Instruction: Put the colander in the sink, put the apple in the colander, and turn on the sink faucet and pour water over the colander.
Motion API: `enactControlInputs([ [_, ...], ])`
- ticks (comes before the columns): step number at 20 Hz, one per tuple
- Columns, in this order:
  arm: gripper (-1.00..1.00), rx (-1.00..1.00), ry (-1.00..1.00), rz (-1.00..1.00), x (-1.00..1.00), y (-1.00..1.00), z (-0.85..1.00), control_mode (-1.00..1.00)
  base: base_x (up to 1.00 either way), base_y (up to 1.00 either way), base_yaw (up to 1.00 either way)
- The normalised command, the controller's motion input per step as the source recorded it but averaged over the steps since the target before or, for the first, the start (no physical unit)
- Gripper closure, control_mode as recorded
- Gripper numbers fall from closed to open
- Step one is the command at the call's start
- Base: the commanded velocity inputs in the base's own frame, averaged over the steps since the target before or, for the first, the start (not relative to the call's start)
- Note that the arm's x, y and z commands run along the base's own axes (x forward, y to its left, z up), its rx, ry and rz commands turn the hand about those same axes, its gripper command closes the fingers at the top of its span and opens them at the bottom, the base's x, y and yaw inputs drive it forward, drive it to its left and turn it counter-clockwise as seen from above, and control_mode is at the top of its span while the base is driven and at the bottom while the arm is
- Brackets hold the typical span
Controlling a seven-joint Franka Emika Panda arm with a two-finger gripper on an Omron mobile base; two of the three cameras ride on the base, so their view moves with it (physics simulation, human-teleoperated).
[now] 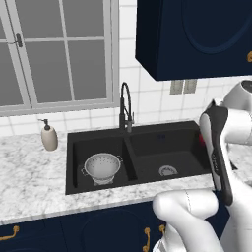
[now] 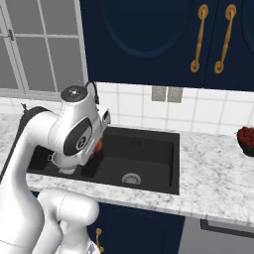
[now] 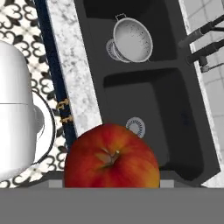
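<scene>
One small red round apple (image 3: pixel 112 156) sits pinched in the gripper (image 3: pixel 112 186) above the large black double-basin sink (image 1: pixel 142 147), whose left basin holds the round silvery perforated metal colander (image 1: pixel 102 166).

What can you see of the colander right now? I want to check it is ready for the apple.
The colander is a round, silvery-grey metal bowl dotted with small holes, with two small side handles. It stands upright, mouth up and empty, on the floor of one basin of the black sink, over that basin's drain. In the hand view it lies in the basin farther from the camera. Nothing but the sink floor touches it.
</scene>
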Motion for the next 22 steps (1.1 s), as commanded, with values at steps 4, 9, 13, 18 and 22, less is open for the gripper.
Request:
enactControlInputs([
  [4,1.00,-0.14,-0.01,0.18,-0.61,1.00,-0.06,-1.00,0.00,0.00,0.00],
  [9,1.00,-0.23,0.07,0.24,-0.13,1.00,0.00,-1.00,0.00,0.00,0.00],
  [13,1.00,-0.20,0.09,0.25,0.09,1.00,0.02,-1.00,0.00,0.00,0.00],
  [18,1.00,-0.05,0.15,0.32,0.67,0.84,0.07,-1.00,0.00,0.00,0.00],
  [22,1.00,0.02,0.16,0.30,0.88,0.52,0.00,-1.00,0.00,0.00,0.00],
])
